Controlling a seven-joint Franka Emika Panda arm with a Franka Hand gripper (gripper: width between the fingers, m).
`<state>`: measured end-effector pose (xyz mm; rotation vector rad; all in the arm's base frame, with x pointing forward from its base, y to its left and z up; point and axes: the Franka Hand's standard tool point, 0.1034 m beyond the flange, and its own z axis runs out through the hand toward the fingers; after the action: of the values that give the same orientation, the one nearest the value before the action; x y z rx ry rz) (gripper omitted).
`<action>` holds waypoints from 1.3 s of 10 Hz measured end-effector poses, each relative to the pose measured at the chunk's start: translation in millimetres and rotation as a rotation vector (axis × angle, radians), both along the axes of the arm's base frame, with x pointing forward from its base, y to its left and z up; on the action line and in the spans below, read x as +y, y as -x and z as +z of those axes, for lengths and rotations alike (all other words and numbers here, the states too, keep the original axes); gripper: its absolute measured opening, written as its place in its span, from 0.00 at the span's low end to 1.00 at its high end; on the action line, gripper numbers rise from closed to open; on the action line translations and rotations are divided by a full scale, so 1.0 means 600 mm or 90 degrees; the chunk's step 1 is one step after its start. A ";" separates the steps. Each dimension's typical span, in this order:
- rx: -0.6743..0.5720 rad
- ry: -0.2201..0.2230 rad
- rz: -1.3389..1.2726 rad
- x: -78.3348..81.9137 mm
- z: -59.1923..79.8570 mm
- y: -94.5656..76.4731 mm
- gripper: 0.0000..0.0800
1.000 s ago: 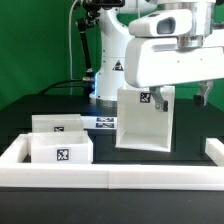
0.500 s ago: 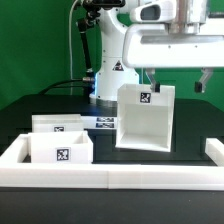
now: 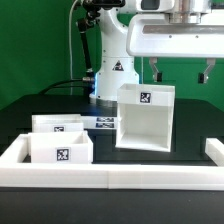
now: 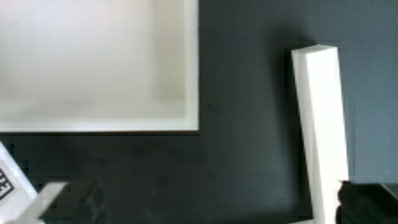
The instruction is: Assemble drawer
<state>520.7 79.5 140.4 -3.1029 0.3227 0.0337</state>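
The drawer's tall white shell stands upright on the dark table, with a square tag on its upper front. It fills one corner of the wrist view. Two small white trays lie at the exterior view's left, the near one in front of the far one, each with a tag. My gripper hangs above the shell, apart from it, open and empty. Its dark fingertips show at the wrist view's edge, wide apart, with bare table between them.
The long low white border rail runs along the table's front and turns up at both ends; one stretch shows in the wrist view. The marker board lies flat between the trays and the shell. The robot base stands behind.
My gripper has moved sideways and risen a little, to slightly above the shell's top edge. The shell and both trays have not moved.
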 end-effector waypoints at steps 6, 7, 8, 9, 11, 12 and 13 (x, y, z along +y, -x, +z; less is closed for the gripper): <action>0.007 0.007 -0.031 0.007 -0.018 0.083 0.81; 0.007 0.007 -0.028 0.008 -0.032 0.097 0.81; 0.004 0.005 -0.025 0.011 -0.044 0.102 0.81; 0.002 0.002 -0.024 0.016 -0.059 0.108 0.81; 0.004 0.000 -0.019 0.026 -0.077 0.116 0.81; -0.002 -0.002 -0.013 0.025 -0.077 0.113 0.81; -0.002 -0.002 -0.005 0.022 -0.077 0.112 0.70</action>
<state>453.3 92.4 94.2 -3.0982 0.3348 0.0280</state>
